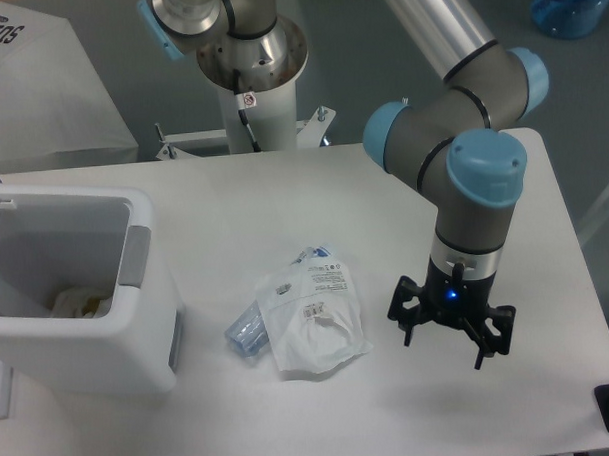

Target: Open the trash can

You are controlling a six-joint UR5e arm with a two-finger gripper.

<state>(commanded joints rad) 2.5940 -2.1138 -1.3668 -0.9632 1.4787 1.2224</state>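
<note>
Camera view: a white plastic packet [313,318] with a printed label lies crumpled on the white table [283,199], between bin and claw. The trash can [72,291], boxy white plastic with rounded corners and a grey tab [135,256], stands open-topped at the left edge. The gripper [451,330] hangs well apart to its right, fingers spread, holding nothing.

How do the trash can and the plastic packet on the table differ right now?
The trash can is a large, boxy, rigid white bin standing upright at the table's left edge, its top open; the plastic packet is small, flat, crumpled and white with a printed label, lying mid-table. The bin holds some scraps; the packet lies sealed-looking. The hand touches neither.
</note>
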